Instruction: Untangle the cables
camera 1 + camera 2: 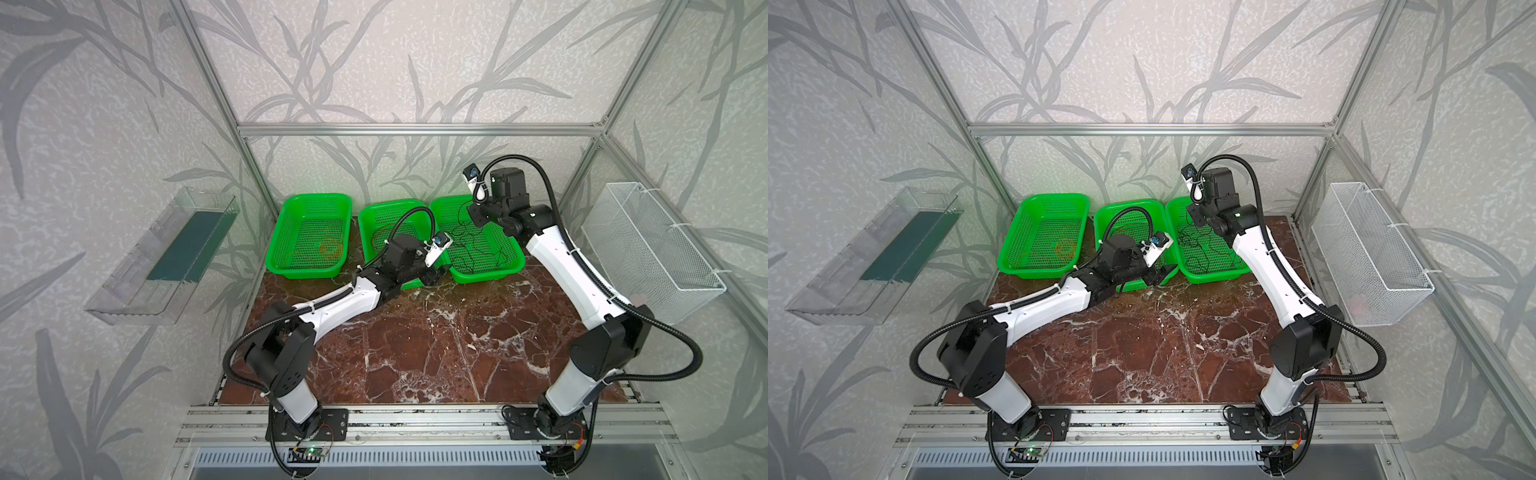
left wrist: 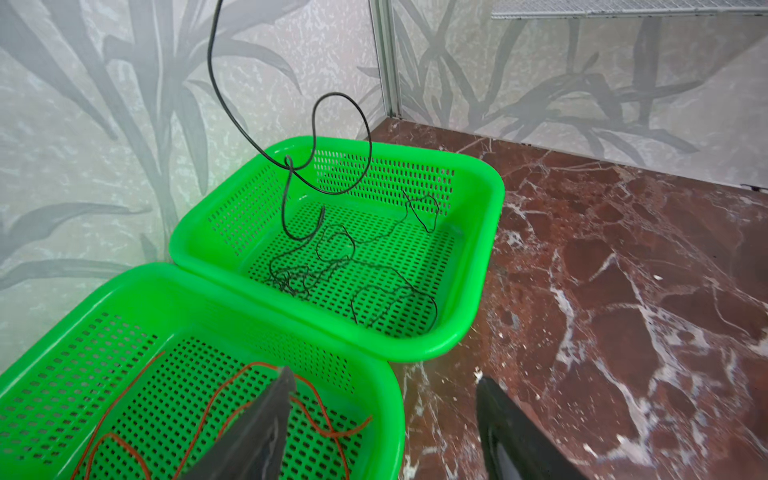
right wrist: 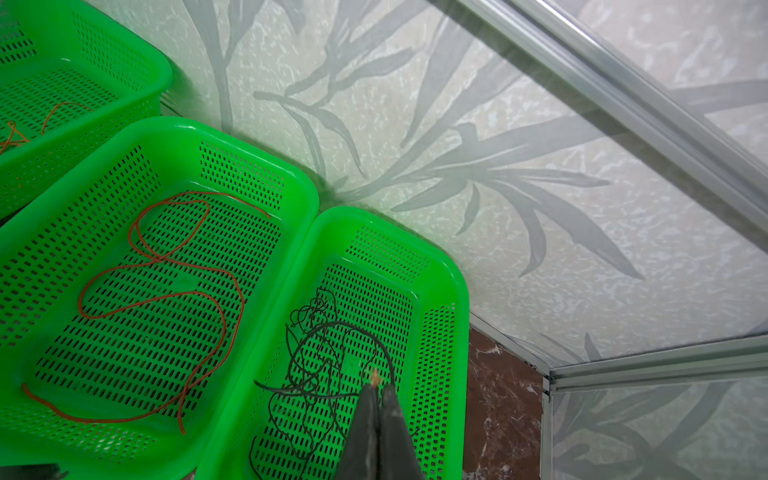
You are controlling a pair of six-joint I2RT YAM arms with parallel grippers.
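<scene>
Three green plastic baskets with little holes stand in a row at the back of the brown marble table [image 1: 415, 340]. The middle basket [image 3: 187, 124] holds a thin red cable [image 3: 174, 294] lying in loose curls.

Just beside the middle basket, on the right arm's side, is the basket [image 1: 486, 276] with the thin black cable [image 2: 338, 94]. The right gripper [image 3: 378, 388] hangs above it, near the middle basket, and is pinched tight on one end of the black cable. The cable hangs down in a big loop, and most of it lies in a messy heap on that basket's floor.

On the other side of the middle basket sits a basket [image 1: 307, 274] with a thin orange cable [image 1: 330, 248].

The left gripper [image 2: 382, 376] is spread wide and holds nothing. It sits over the middle basket's near rim, with one finger inside above the red cable and one outside.

The hanging loop crosses itself, so pulling up could make a tight knot. The heap might get dragged out. The thin end could slip free. The left gripper could bump the rim or snag the red cable.
</scene>
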